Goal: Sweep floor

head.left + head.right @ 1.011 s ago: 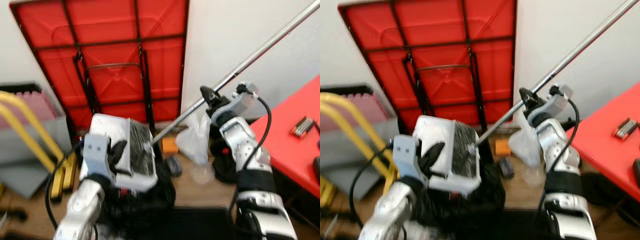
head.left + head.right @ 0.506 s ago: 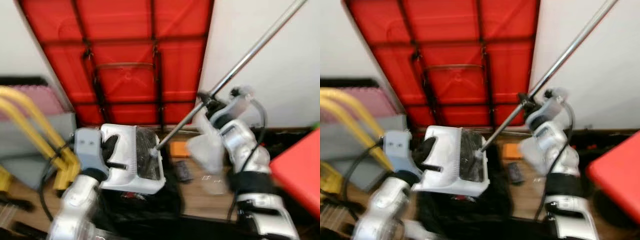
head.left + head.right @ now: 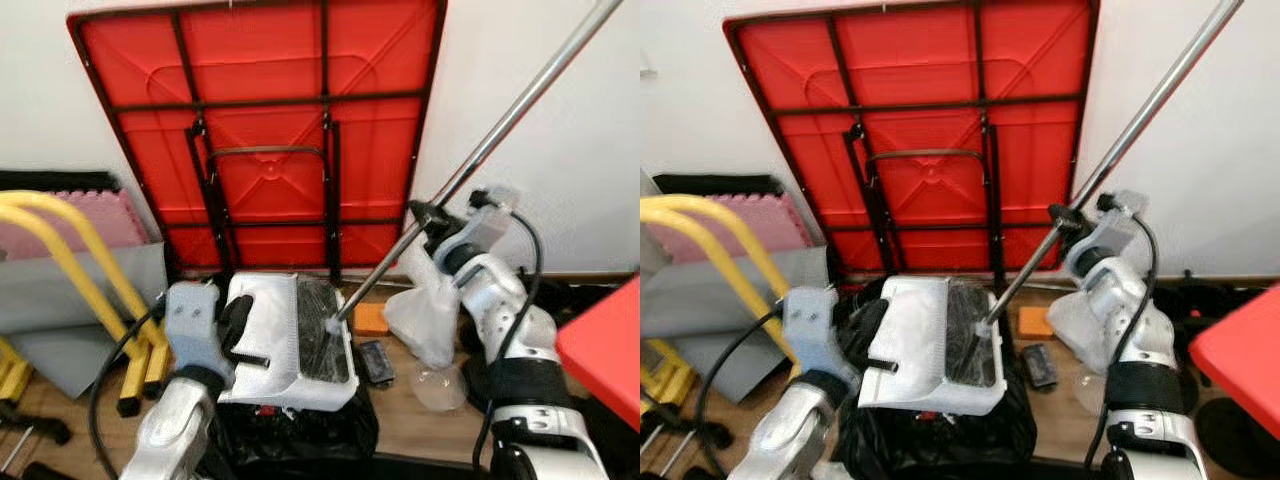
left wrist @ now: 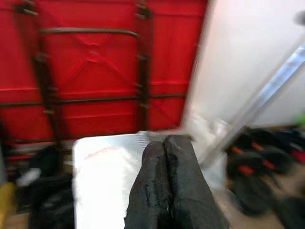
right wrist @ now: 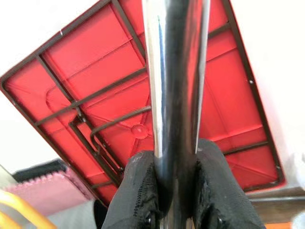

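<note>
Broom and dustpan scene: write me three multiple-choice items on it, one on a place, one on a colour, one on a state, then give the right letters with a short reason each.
1. Where is the folded table?
A. Leaning on edge against the white wall
B. Flat on the floor
C. Standing on its legs

2. What colour is the dustpan held at the left end effector?
A. Yellow
B. White
C. Blue

3. What is the state of the right end effector?
A. Open and away from everything
B. Shut on a cloth
C. Shut on the metal broom pole

Answers:
1. A, its red underside and black frame face the camera, upright at the wall.
2. B, the pan is white, with the pole's lower end reaching into it.
3. C, the right wrist view shows both black fingers pressed against the shiny pole.
</note>
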